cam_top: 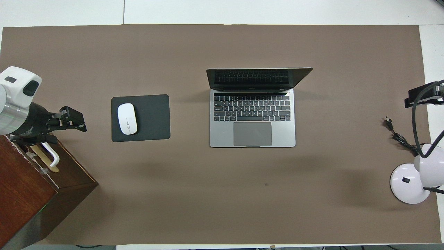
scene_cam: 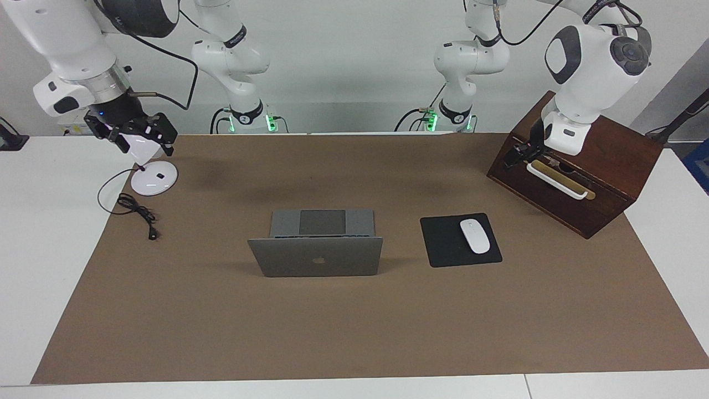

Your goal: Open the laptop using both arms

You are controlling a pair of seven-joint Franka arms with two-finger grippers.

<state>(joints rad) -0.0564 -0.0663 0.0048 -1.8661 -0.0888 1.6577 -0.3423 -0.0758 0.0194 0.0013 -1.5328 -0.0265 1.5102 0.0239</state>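
Left gripper (scene_cam: pixel 516 156): jaws apart, nothing between them, held over the upper edge of the wooden box (scene_cam: pixel 581 191) by the end of its white handle (scene_cam: pixel 556 182); contact with the box cannot be told.

Right gripper (scene_cam: pixel 138 141): up over the white desk lamp (scene_cam: pixel 154 178) at the right arm's end of the table; its jaws are wide apart.

Laptop (scene_cam: pixel 316 257): silver-grey, open, lid raised with the logo side turned away from the robots. Keyboard and trackpad are uncovered. It sits at the middle of the brown mat (scene_cam: pixel 354 332), square to the mat's edges. Neither gripper touches it.

Mouse pad (scene_cam: pixel 443 244): black, beside the laptop toward the left arm's end, a gap of bare mat between them. White mouse (scene_cam: pixel 474 236) on it, on the half toward the box.

Wooden box: dark brown, set askew on the mat's corner at the left arm's end, near the robots.

Black cable (scene_cam: pixel 138 213): loose by the lamp base, along the mat's edge at the right arm's end.

Open room: bare mat on every side of the laptop, broadest between the laptop and the lamp. A wide band also runs from the lid to the mat's edge farthest from the robots. White table (scene_cam: pixel 33 249) borders the mat at both ends.
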